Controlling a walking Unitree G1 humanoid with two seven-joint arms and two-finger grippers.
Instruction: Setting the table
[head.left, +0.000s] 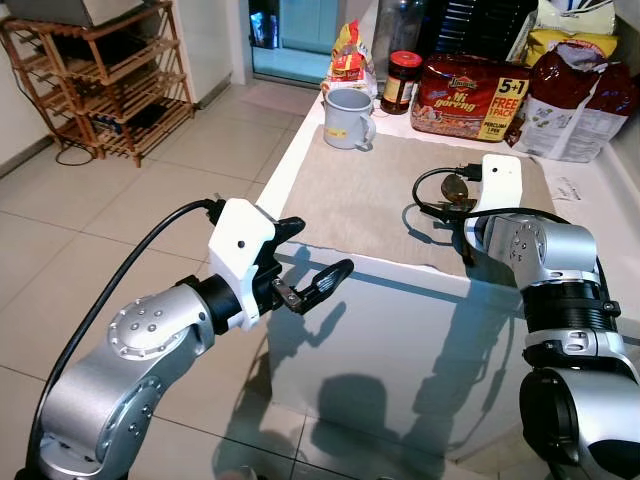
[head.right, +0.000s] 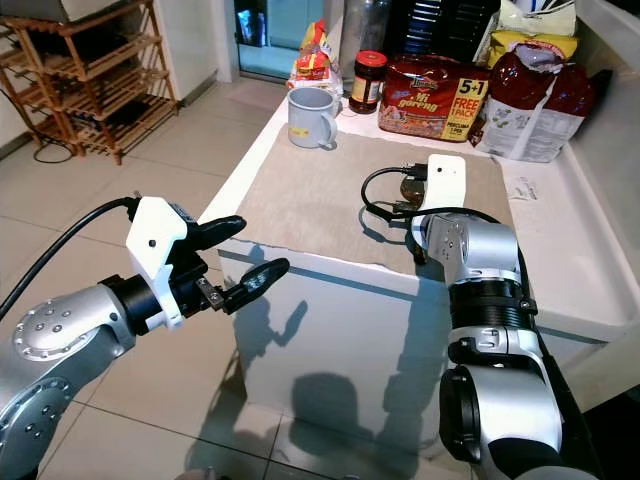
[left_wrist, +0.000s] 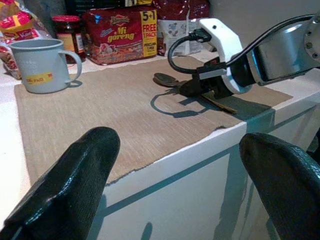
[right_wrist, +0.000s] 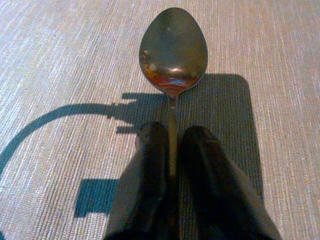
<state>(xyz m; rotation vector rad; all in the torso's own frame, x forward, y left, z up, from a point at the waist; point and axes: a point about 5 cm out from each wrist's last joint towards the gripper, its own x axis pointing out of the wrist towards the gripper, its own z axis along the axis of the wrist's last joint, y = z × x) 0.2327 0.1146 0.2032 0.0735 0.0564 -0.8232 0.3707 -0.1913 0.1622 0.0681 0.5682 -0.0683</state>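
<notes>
A metal spoon (right_wrist: 173, 50) lies bowl-up on the beige placemat (head.left: 380, 190) on the white counter. My right gripper (right_wrist: 171, 140) is shut on the spoon's handle, low over the mat's right part; the spoon's bowl (left_wrist: 162, 79) points away from the wrist. A grey mug (head.left: 347, 118) stands at the mat's far left corner. My left gripper (head.left: 325, 245) hangs open and empty in front of the counter's near left corner, off the table.
Along the counter's back stand a jar (head.left: 401, 82), a red noodle pack (head.left: 470, 97) and snack bags (head.left: 580, 100). The counter's front edge (head.left: 400, 275) is close before me. A wooden rack (head.left: 110, 80) stands on the tiled floor at far left.
</notes>
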